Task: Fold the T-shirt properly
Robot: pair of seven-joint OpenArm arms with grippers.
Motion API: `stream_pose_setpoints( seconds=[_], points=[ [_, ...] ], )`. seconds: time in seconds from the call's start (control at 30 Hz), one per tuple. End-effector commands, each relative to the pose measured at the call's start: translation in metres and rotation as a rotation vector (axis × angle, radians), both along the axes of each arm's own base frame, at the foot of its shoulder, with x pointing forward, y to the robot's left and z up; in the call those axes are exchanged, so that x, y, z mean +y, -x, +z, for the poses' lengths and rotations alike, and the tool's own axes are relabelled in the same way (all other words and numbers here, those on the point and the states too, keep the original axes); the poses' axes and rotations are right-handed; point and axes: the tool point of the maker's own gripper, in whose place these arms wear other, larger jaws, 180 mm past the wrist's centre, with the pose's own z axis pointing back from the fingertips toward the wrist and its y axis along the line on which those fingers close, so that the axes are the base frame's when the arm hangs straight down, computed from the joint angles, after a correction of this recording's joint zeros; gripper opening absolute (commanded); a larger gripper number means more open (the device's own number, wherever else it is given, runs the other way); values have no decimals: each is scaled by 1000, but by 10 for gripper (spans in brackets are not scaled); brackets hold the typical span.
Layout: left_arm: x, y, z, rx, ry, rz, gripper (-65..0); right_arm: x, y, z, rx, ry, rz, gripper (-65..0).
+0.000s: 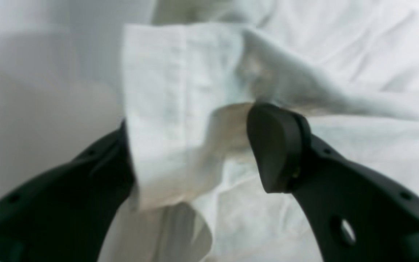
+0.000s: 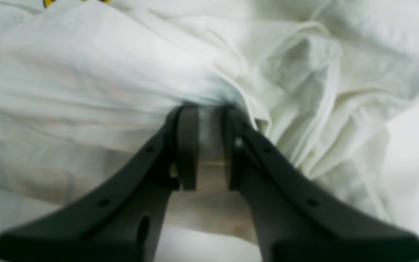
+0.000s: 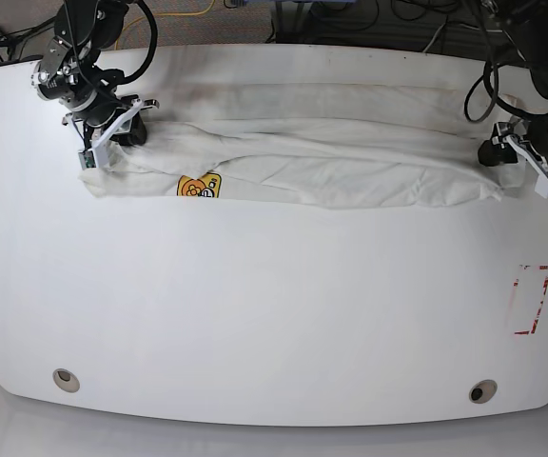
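Left wrist view: the left gripper [image 1: 195, 153] has its two dark jaws set wide apart. A hemmed flap of the wrinkled off-white cotton T-shirt [image 1: 166, 109] hangs in the gap, lying against the left-hand jaw; the right-hand jaw's pad stands clear of that flap, with cloth bunched just above its tip. The jaws do not clamp the cloth. Beside the flap, bare white table [image 1: 31, 91] shows.

Right wrist view: the right gripper [image 2: 205, 145] has its jaws drawn close together, a narrow gap remaining. A gathered fold of the T-shirt [image 2: 104, 72] runs into the jaw tips and is pinched there. Loose folds pile at the right. A small yellow mark [image 2: 49, 3] shows at the top edge.

Base view: the T-shirt [image 3: 350, 171] lies as a long, narrow band across the far part of the white table [image 3: 255, 324], between the two arms. The right gripper [image 3: 112, 133] holds the band's left end; the left gripper [image 3: 514, 152] sits at its right end. A yellow-orange patch [image 3: 198, 187] shows near the left end. A red-outlined rectangle [image 3: 529, 299] marks the table's right side.
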Motion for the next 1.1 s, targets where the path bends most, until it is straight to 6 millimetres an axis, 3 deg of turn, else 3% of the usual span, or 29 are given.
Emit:
stream_pose_setpoints(
  seconds=[0.0,0.1,0.23,0.3,0.5,0.63,0.73,0.83,1.07],
  points=[
    [7,3,2,22,-35,-13,-262,-2,9,-7,54,24,8,-539],
    [-1,3,-1,31,-32,-39,-336,-1,9,-7,54,23,7,-541],
    [-3,13,-8,60,-36,-53,-587,-1,9,-7,54,23,7,-541],
    [-3,13,-8,61,-38,-57,-642,-1,9,-6,52,23,7,-541],
    [5,2,18,-2,-121,-89,-621,-1,8,-6,51,23,9,-541],
    [1,4,36,-42,-187,-132,-621,-1,8,-6,51,23,9,-541],
    [-6,-3,60,-106,-253,-176,-621,-1,8,-6,51,23,9,-541],
    [-18,-5,78,-144,-310,-234,-619,-1,5,-4,43,23,9,-541],
    [-60,-7,95,-181,-365,-365,-617,-1,3,-4,39,23,9,-541]
  ],
)
